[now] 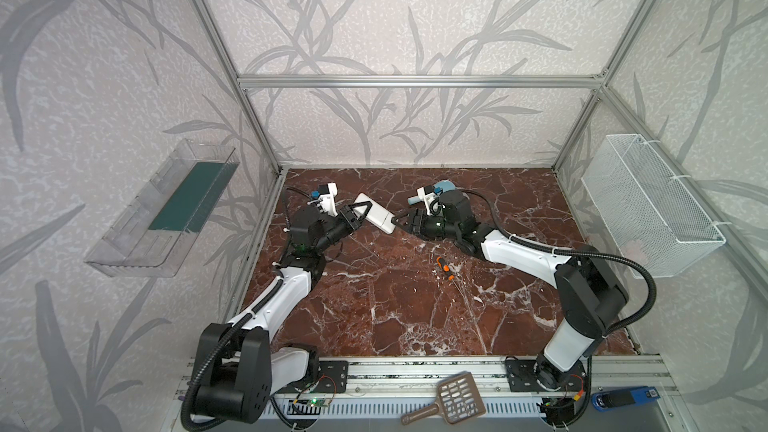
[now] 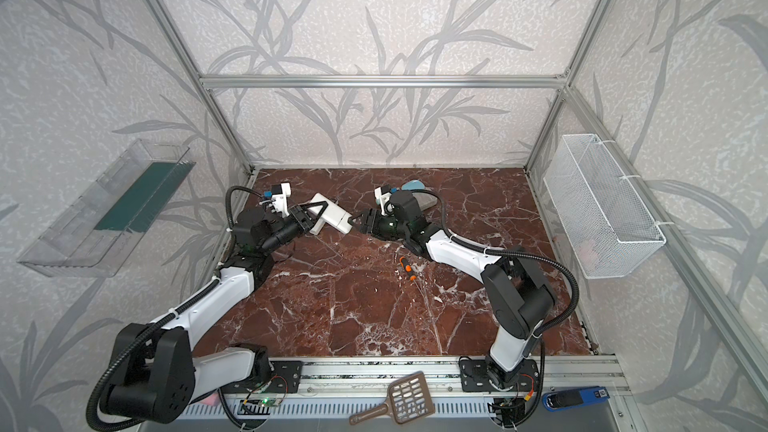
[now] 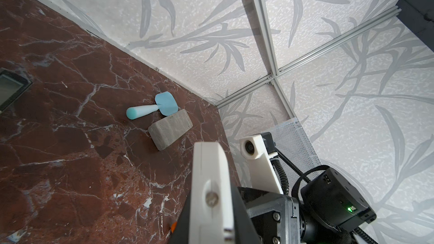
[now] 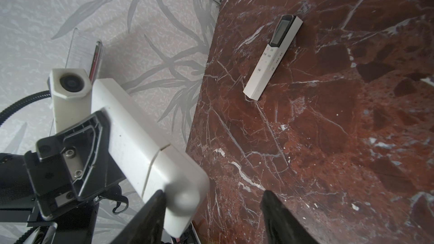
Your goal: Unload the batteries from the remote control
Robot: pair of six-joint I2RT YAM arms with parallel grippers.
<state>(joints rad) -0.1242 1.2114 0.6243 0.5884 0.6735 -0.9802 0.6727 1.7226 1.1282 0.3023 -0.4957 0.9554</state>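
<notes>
My left gripper is shut on a white remote control and holds it above the table at the back, tilted toward the right arm. The remote's free end lies between the fingers of my right gripper, against one finger. That gripper stands open, its other finger well clear. A seam crosses the remote's back near this end. The batteries are hidden. A second white remote with a dark screen lies flat on the table beyond.
An orange-handled screwdriver lies mid-table. A pale blue spatula and a grey block sit by the back wall. A wire basket hangs on the right wall, a clear tray on the left. A brown scoop lies on the front rail.
</notes>
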